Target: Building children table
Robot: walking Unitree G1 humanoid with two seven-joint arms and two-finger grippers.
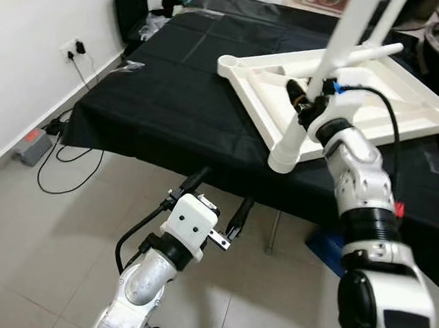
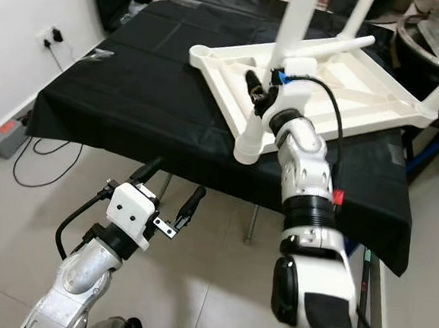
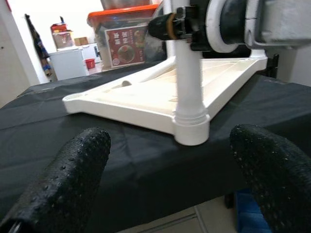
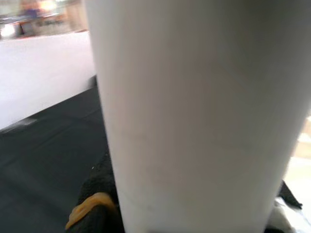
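Observation:
A white children's tabletop point(image 1: 422, 100) lies upside down on the black-covered table point(image 1: 172, 92). A white leg point(image 1: 291, 139) stands tilted in its near corner socket, and my right gripper point(image 1: 304, 102) is shut on this leg a little above the socket. In the right wrist view the leg point(image 4: 194, 111) is pressed against a black finger point(image 4: 97, 194). Other white legs rise from the far side of the tabletop. My left gripper point(image 1: 220, 198) is open and holds nothing, low in front of the table's near edge. Its wrist view looks at the socket and leg point(image 3: 188, 82) between both fingertips point(image 3: 63, 179).
A wall socket point(image 1: 76, 48) with a black cable is at the left, and a power strip point(image 1: 32, 145) lies on the tiled floor. Something blue point(image 1: 327, 245) sits under the table. An orange-lidded box point(image 3: 126, 34) and clutter stand beyond the table's far side.

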